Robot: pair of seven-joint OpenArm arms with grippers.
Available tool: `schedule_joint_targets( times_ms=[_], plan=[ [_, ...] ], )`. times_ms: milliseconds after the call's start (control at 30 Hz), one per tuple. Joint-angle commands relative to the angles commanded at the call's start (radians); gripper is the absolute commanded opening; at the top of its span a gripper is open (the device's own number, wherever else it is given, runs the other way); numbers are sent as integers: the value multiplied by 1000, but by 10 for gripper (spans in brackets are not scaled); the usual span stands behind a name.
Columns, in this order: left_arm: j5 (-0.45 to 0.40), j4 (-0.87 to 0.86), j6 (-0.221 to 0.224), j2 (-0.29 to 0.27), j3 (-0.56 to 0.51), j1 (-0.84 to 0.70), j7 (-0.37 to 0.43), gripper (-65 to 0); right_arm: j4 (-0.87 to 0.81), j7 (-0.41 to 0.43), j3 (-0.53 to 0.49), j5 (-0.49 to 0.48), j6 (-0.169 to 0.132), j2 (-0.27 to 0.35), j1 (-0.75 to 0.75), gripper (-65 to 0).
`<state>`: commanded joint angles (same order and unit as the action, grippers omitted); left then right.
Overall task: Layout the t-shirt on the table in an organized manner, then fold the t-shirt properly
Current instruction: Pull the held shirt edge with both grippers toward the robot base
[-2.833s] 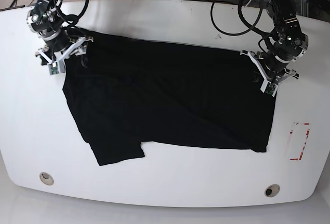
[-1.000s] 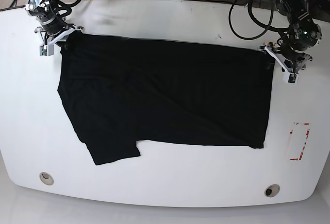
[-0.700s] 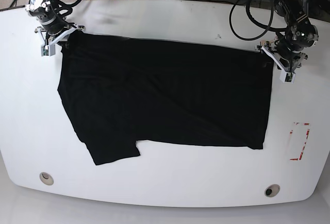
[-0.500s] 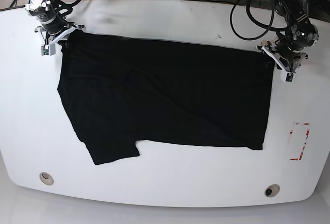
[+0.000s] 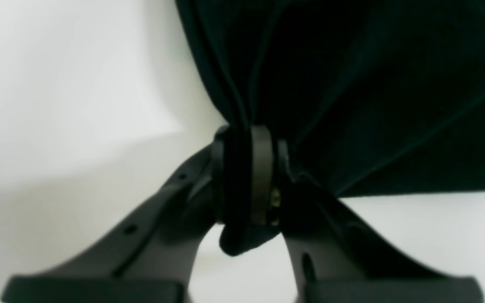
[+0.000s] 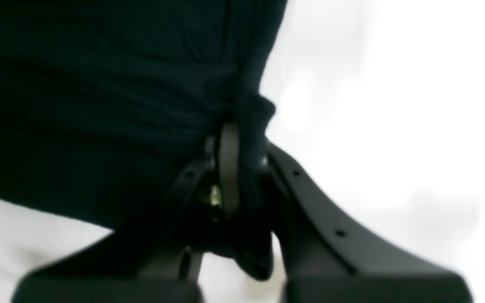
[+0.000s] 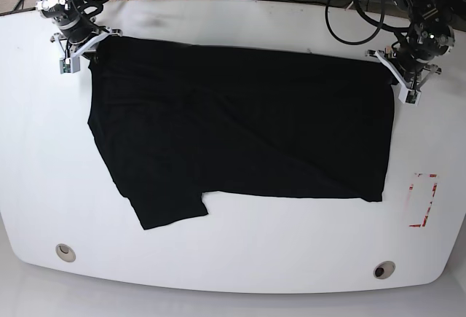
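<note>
T-shirt [image 7: 240, 127] corners pinched in both tools.

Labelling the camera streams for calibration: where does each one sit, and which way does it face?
Base: high above the table, looking down; shows the whole t-shirt and both arms.
Left wrist: behind the left end effector, looking along its fingers, shut on a shirt corner.
Right wrist: behind the right end effector, the same, at the other far corner.
Shared: all three show the black shirt on white tabletop.
</note>
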<state>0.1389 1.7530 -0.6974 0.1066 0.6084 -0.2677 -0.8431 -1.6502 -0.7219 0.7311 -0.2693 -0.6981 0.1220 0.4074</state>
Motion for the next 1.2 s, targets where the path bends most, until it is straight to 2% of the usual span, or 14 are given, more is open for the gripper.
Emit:
schedule_joint_targets(
  times_ms=[267,733,800,900,933,1100,1200],
  plan=[
    [5,118,-1,0,3,-146,0,-582,-44,0,5,-5,0,6,100,-650],
    [5,127,-1,0,75,-259,0,-581,-97,0,6,-6,0,6,180,-644],
    [5,127,-1,0,75,-259,0,-576,-97,0,6,-5,0,6,180,-609],
    [5,127,-1,0,74,-259,0,-525,-103,0,6,-5,0,6,176,-491],
    [5,127,-1,0,74,-255,-2,-479,-115,0,8,-3,0,5,176,-419],
    [5,143,-1,0,72,-236,-2,-303,-173,0,9,-3,0,-2,181,-163],
    [5,164,-1,0,74,-219,-25,-278,-201,0,9,-6,0,-2,192,-82]
  ],
)
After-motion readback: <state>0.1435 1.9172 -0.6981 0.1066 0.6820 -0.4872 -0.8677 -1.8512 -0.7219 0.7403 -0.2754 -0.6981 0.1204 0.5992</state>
